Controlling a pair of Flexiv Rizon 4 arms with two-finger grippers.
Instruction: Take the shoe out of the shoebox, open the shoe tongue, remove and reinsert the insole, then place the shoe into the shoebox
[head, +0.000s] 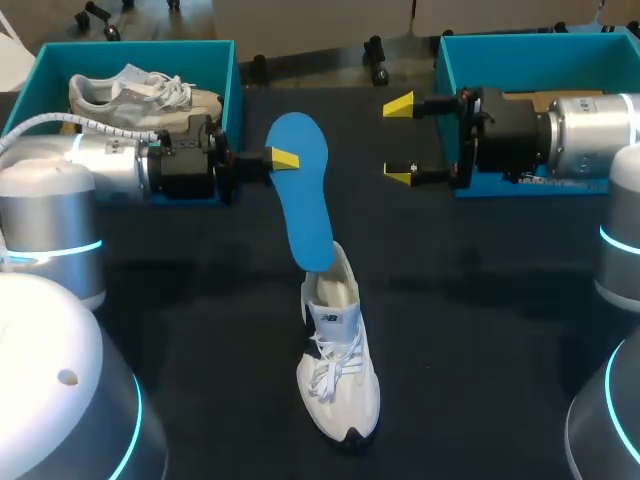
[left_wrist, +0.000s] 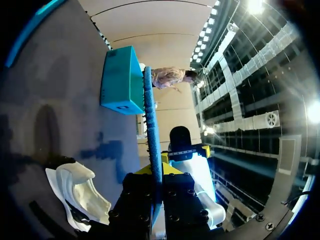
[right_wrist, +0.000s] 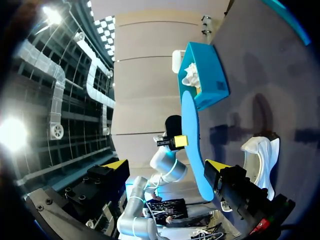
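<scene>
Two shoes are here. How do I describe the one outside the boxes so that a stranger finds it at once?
On the dark table, look between the teal left shoebox and right shoebox, nearer the robot. A white shoe stands there, its opening at the lower end of the blue insole held by the left pincer. The other shoe, greyer, lies inside the left shoebox.

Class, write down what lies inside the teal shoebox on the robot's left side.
A pale grey sneaker lies inside the shoebox. The left arm covers the box's near part, so anything there is hidden.
</scene>
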